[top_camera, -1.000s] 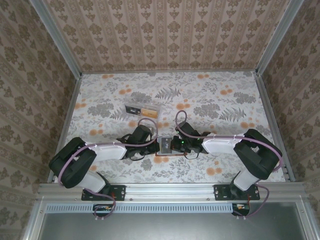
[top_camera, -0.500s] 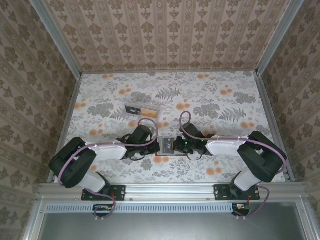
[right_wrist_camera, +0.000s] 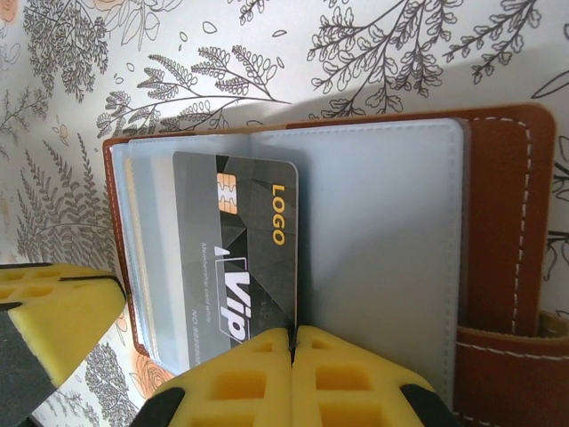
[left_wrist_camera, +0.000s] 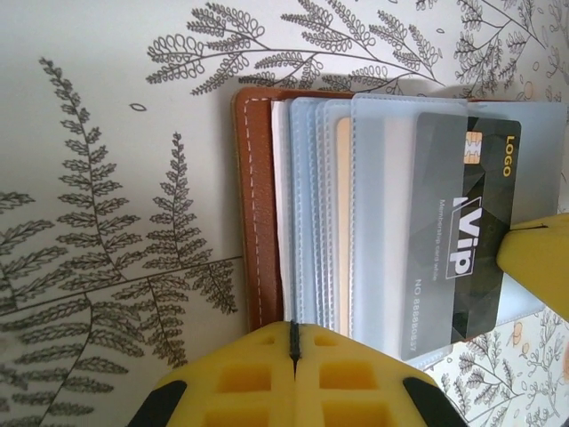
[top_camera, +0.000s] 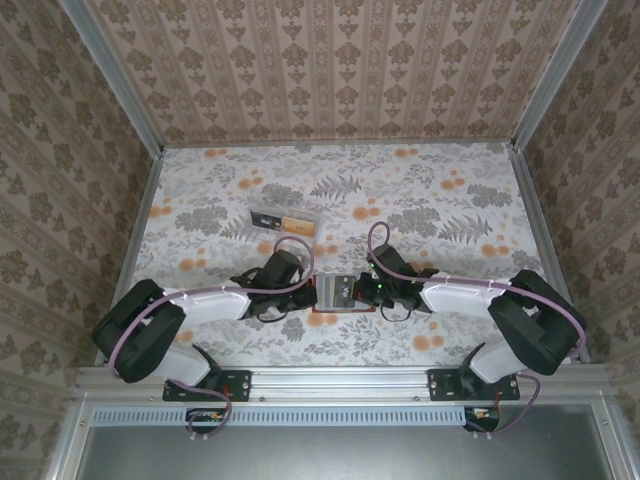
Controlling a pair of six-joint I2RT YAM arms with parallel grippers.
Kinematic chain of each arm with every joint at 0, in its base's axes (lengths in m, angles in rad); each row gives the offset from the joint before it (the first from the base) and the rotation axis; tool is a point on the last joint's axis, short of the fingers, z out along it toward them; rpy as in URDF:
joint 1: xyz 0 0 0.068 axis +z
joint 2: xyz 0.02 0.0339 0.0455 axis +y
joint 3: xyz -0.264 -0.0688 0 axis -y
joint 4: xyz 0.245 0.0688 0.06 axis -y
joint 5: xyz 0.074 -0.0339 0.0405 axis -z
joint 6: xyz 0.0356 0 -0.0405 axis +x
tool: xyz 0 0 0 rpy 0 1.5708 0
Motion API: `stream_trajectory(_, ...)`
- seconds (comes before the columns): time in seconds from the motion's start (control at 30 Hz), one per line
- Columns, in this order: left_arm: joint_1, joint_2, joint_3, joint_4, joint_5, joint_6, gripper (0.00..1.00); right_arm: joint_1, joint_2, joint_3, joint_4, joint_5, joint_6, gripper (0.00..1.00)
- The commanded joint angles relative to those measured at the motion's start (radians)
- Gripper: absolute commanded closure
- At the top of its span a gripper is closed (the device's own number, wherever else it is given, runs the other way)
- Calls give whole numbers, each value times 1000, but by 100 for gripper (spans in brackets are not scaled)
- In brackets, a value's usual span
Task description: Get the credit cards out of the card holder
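The card holder [top_camera: 335, 292] lies open on the table between both arms, its brown leather rim [left_wrist_camera: 253, 205] and blue-grey sleeves facing up. My left gripper [left_wrist_camera: 293, 338] is shut on the edge of the sleeves beside the leather cover. A dark grey credit card [right_wrist_camera: 236, 240] printed "LOGO" and "Vip" sticks partway out of a sleeve. My right gripper [right_wrist_camera: 292, 342] is shut on that card's edge. An orange-tan card [left_wrist_camera: 342, 222] shows through a sleeve further left. From above, the left gripper [top_camera: 312, 290] and right gripper [top_camera: 360, 291] are apart, at opposite sides of the card holder.
A clear plastic oblong box [top_camera: 285, 219] lies on the flowered tablecloth behind the left arm. The holder's leather strap [right_wrist_camera: 507, 347] lies at its right side. Patterned walls enclose the table on three sides.
The right arm has drawn back to the right, and the dark grey card has slid further out of its sleeve. The left gripper has stayed put on the card holder.
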Motion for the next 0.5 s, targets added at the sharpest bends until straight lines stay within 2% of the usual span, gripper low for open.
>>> stream_trajectory(0.0,-7,-40,65,-72,-28,38,100,-9,-51,-25,-80,32,-31,100)
stream_trajectory(0.23,4,-38,56,-69,-29,40,100,-33,-151,-56,-145,60,-61,100)
stream_trajectory(0.47,2,-44,85,-73,-19,50,100,-64,-171,-87,-148,58,-70,100)
